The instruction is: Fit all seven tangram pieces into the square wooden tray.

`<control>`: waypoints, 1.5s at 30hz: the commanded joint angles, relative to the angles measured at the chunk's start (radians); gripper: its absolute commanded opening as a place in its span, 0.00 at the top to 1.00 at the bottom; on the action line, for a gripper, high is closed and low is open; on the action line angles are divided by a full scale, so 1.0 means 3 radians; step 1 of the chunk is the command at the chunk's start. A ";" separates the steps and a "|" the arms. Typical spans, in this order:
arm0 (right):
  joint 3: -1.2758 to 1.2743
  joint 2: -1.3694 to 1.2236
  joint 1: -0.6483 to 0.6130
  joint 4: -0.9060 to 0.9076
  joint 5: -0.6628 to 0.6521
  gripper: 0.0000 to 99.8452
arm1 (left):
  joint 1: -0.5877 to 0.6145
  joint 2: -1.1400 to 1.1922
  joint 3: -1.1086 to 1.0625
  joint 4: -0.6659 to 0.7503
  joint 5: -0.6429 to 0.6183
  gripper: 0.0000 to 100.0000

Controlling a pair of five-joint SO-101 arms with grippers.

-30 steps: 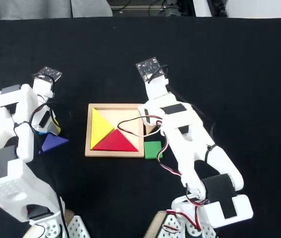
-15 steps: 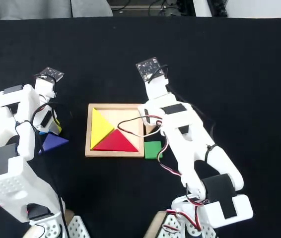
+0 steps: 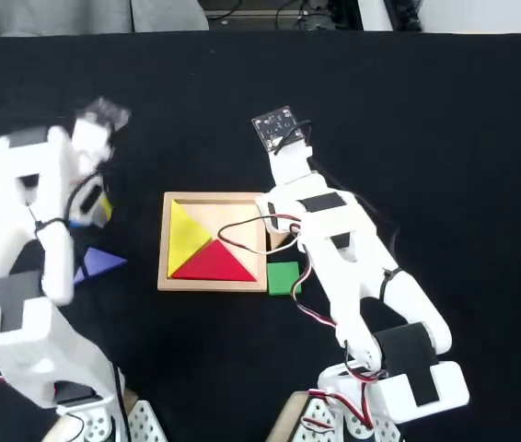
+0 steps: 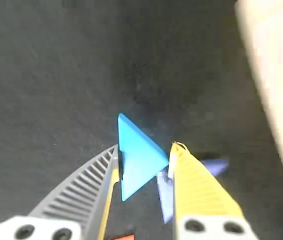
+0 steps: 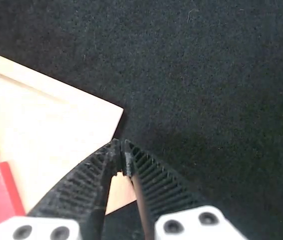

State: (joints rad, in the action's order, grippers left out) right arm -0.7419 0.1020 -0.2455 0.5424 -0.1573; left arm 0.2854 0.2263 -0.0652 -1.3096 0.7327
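The square wooden tray holds a yellow triangle and a red triangle. My left gripper hangs left of the tray, above the cloth. In the left wrist view the left gripper is shut on a light blue triangle, with a darker blue triangle on the cloth below. That darker blue triangle lies left of the tray. My right gripper is shut with nothing in it, over the edge of the tray at a corner.
A green square lies on the black cloth just outside the tray's near right corner, under the right arm. The tray's far right part is bare wood. Open black cloth stretches to the right and toward the far edge.
The left arm has risen and swung toward the far side with the light blue triangle in its gripper, uncovering the darker blue triangle. The right arm has kept still.
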 commanded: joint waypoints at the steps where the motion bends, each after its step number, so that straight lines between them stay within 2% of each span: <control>1: 0.0028 0.0049 0.0113 -0.0046 -0.0010 0.99 | -0.0570 -0.0496 0.0831 -0.0783 0.0215 0.89; 6: 0.0054 0.0079 0.0251 -0.0051 -0.0005 0.99 | -0.1158 -0.0522 0.0867 -0.0875 0.0926 0.89; 11: 0.0049 0.0207 0.0460 -0.0056 0.0240 0.99 | -0.1619 -0.0220 0.0882 -0.0854 0.1141 0.89; 15: 0.0054 0.0279 0.0634 -0.0061 0.0399 0.99 | -0.1793 0.0174 0.0898 -0.0706 0.1325 0.89; 19: 0.0049 0.0299 0.0685 -0.0107 0.0460 0.99 | -0.1823 0.0532 0.0908 -0.0399 0.1340 0.89; 27: 0.0054 0.0299 0.0772 -0.0179 0.0460 0.99 | -0.1828 0.0726 0.0908 -0.0123 0.1468 0.89; 36: 0.0054 0.0299 0.0767 -0.0179 0.0460 0.99 | -0.1752 0.0736 0.0908 -0.0092 0.1458 0.89; 40: 0.0054 0.0299 0.0757 -0.0179 0.0445 0.99 | -0.1660 0.0736 0.0908 0.0041 0.1320 0.81; 45: 0.0054 0.0284 0.0757 -0.0179 0.0445 0.99 | -0.1614 0.0736 0.0887 0.0164 0.1227 0.80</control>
State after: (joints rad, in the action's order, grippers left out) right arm -0.7419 0.1419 -0.0261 0.5086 -0.0284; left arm -0.2117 0.4580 0.1557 -1.2774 1.1162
